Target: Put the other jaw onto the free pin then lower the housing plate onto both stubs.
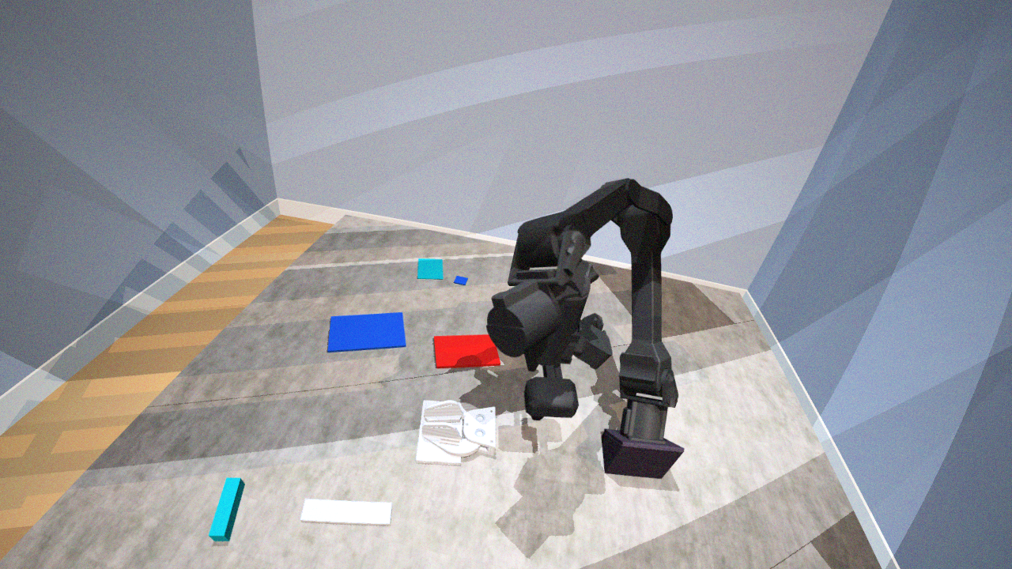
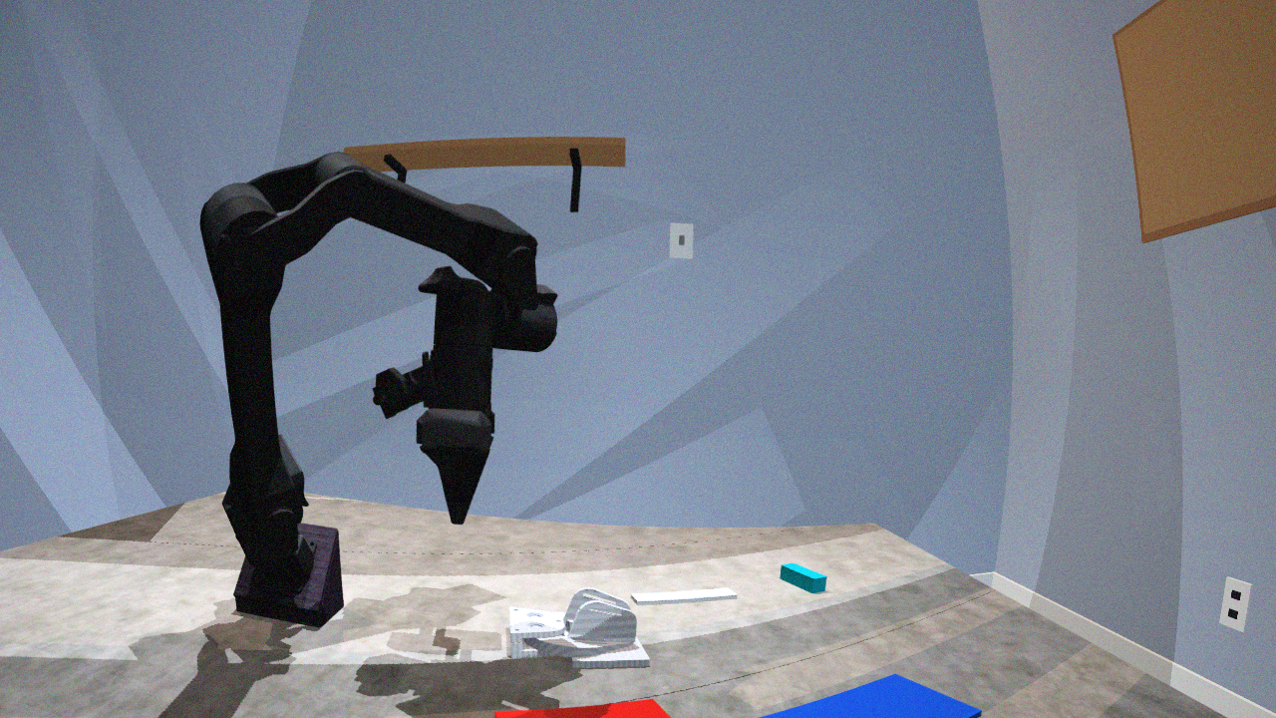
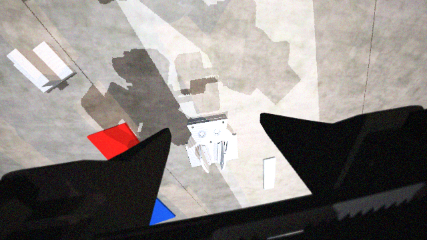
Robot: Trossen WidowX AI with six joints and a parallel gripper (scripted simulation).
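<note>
Above the plate, jaws (image 2: pixel 458 521) (image 3: pixel 215 121) wide, empty.

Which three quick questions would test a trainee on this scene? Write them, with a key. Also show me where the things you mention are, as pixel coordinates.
1. True or false: the tool (image 2: pixel 458 521) (image 3: pixel 215 125) is open above the table.
2. Which lies nearer the white gear assembly (image 1: pixel 456 433) (image 2: pixel 579 632) (image 3: pixel 211 143): the red sheet (image 1: pixel 463 351) (image 2: pixel 584 711) (image 3: pixel 108 140) or the turquoise bar (image 1: pixel 226 509) (image 2: pixel 802 578)?
3. Fill in: the housing plate's top shows ___ round stub ends.

Key: 1. true; 2. the red sheet; 3. two
</note>
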